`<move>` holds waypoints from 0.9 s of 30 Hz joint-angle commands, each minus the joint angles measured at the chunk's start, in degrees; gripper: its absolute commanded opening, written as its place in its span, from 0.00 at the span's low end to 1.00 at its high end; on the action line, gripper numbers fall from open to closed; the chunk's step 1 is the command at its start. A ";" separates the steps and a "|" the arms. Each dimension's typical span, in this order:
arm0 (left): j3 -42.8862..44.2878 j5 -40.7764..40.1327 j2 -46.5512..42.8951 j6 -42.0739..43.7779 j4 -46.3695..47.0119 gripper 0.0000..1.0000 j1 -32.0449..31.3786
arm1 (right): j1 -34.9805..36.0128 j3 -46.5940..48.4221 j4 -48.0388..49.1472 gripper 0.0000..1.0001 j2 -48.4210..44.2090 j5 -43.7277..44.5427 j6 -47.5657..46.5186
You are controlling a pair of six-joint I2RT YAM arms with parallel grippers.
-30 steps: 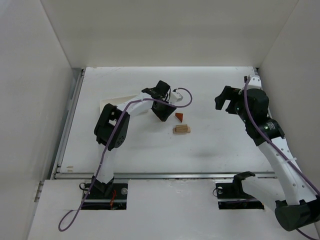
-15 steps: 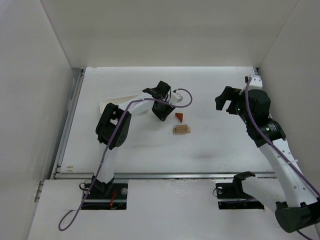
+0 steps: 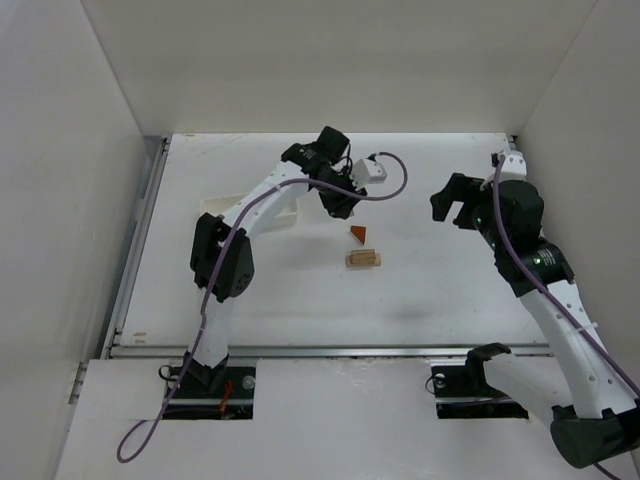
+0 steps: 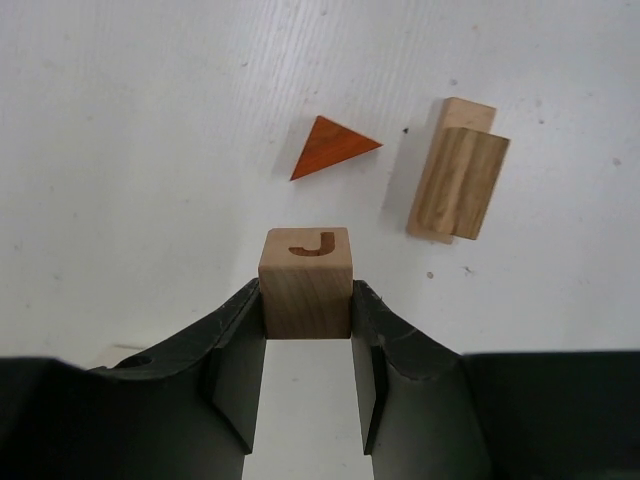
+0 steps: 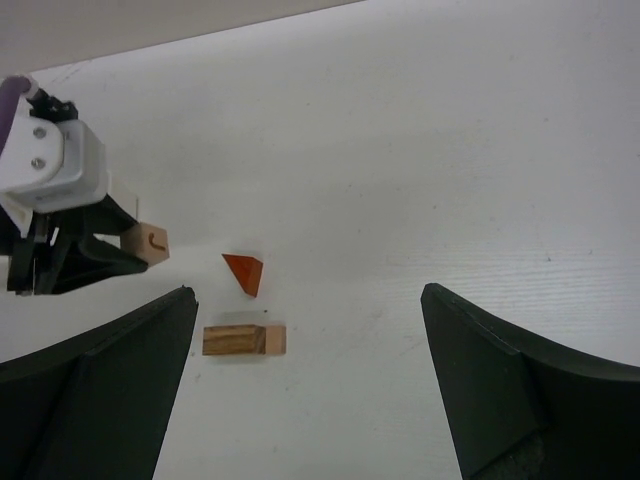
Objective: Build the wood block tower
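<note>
- White tray (image 3: 212, 208) is sitting at the far left of the table (image 3: 430, 300), with the left arm crossing over it. Its contents cannot be told from here.
- Left gripper (image 4: 306, 312) is clamping a tan cube marked J (image 4: 306, 268) between both fingers and holding it off the surface.
- Orange-red wedge (image 4: 332, 147) is lying flat near mid-table. Just beside it, apart from it, 2 tan blocks (image 4: 458, 180) are lying stacked, one on the other.
- Right gripper (image 5: 308, 300) is hanging with its fingers spread wide and nothing between them, well to the right of the blocks.
- Bare table is running all around the wedge and the 2 blocks. The enclosure walls are standing well off from them on every side.
- Compared with 1 second ago, the left gripper (image 3: 340, 198) is now sitting farther from the wedge (image 3: 359, 233), toward the back wall. More of the tray is showing. The right arm, wedge and tan blocks (image 3: 364, 259) are unchanged.
</note>
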 commanded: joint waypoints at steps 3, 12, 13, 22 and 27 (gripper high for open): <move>-0.01 4.93 -0.79 4.01 -6.59 0.08 -3.45 | -0.80 4.41 1.23 1.00 -3.75 7.35 1.03; -1.35 3.61 -1.40 1.98 -2.28 0.08 -8.72 | -0.81 7.05 0.18 1.00 -5.78 9.91 0.50; -1.35 2.56 -0.88 1.46 -2.28 0.08 -9.50 | -0.81 7.05 0.18 1.00 -5.78 9.91 0.50; -6.88 -4.74 -0.87 -5.40 4.22 0.08 -10.57 | -0.81 5.38 -0.35 1.00 -7.54 9.91 0.50; -10.04 -4.74 -2.11 -6.02 6.51 0.08 -11.09 | -0.81 5.38 -0.35 1.00 -7.54 9.91 0.50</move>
